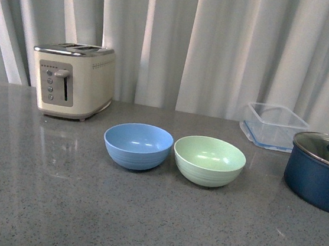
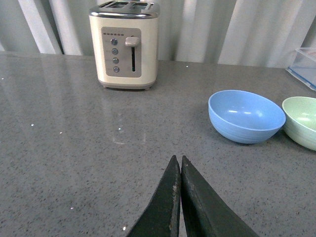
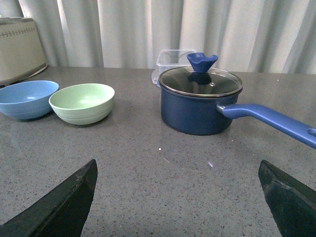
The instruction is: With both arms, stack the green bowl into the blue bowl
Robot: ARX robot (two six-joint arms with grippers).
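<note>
The green bowl and the blue bowl stand upright side by side on the grey counter, nearly touching, both empty, blue on the left. Neither arm shows in the front view. In the left wrist view my left gripper is shut with nothing in it, low over bare counter, well short of the blue bowl; the green bowl is cut off at the frame edge. In the right wrist view my right gripper stands wide open over bare counter, with the green bowl and blue bowl farther off.
A cream toaster stands at the back left. A clear plastic container sits at the back right. A navy pot with a glass lid is at the right edge; its long blue handle sticks out toward my right gripper.
</note>
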